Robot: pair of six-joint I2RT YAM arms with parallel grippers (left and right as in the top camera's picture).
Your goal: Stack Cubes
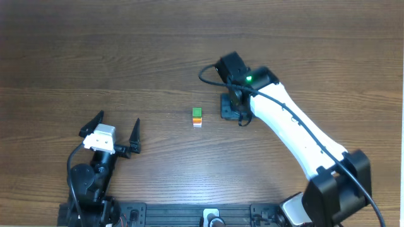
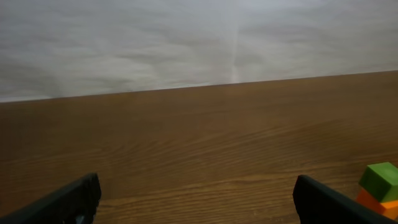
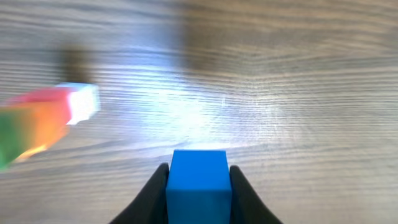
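- cube stack (image 3: 43, 124): blurred in the right wrist view, layer borders smeared, green end cut by the picture's edge. In the top view it is too small to count the layers under the green top.
- green cube (image 2: 380, 179): clipped at the left wrist view's edge.
- orange cube (image 2: 373, 202): beneath the green, cut off at the corner; lower layers out of frame.
- blue cube (image 3: 198, 183): base cut by the edge, flanks covered by the right hand (image 3: 199, 169).
- left hand (image 2: 197, 186): fingers (image 2: 68, 202) cut off at the edge.
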